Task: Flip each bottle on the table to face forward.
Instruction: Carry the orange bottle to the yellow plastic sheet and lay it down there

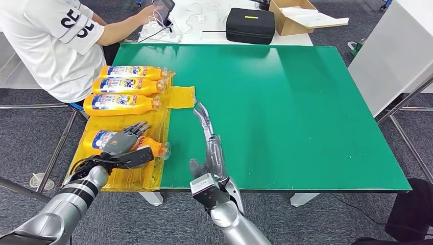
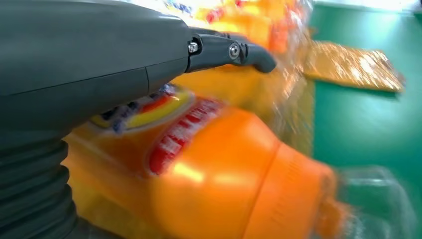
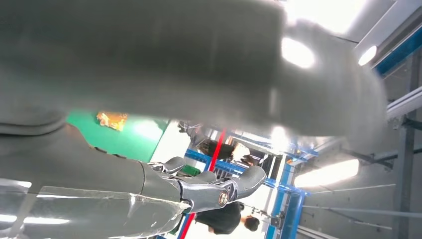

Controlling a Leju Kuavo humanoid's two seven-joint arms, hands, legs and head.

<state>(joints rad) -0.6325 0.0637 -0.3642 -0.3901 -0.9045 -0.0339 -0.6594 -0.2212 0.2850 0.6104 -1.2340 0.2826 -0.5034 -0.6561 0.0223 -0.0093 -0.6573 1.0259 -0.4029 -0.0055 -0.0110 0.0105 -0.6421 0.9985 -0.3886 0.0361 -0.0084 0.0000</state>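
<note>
Overhead, in the head view, the green table (image 1: pixel 286 112) carried a sheet of yellow plastic wrap (image 1: pixel 127 176) along its left edge, with four orange bottles lying on their sides on it. Three bottles (image 1: pixel 122 87) lay in a row at the far end, caps pointing right, beside a seated person in a white shirt (image 1: pixel 46 41). The fourth, nearest bottle (image 1: pixel 153 146) lay under the left hand (image 1: pixel 125 145), whose fingers lay open and nearly straight over its body, not gripping it. The right hand (image 1: pixel 207 135) was held up well above the table just right of the wrap, fingers straight and together, holding nothing. A black case (image 1: pixel 250 24) and a cardboard box (image 1: pixel 296 15) stood on the white table beyond. In the left wrist view, the nearest bottle sat blurred directly against the palm, a dark finger reaching over it. In the right wrist view, the fingers (image 3: pixel 219 186) extended nearly straight with nothing between them.
</note>
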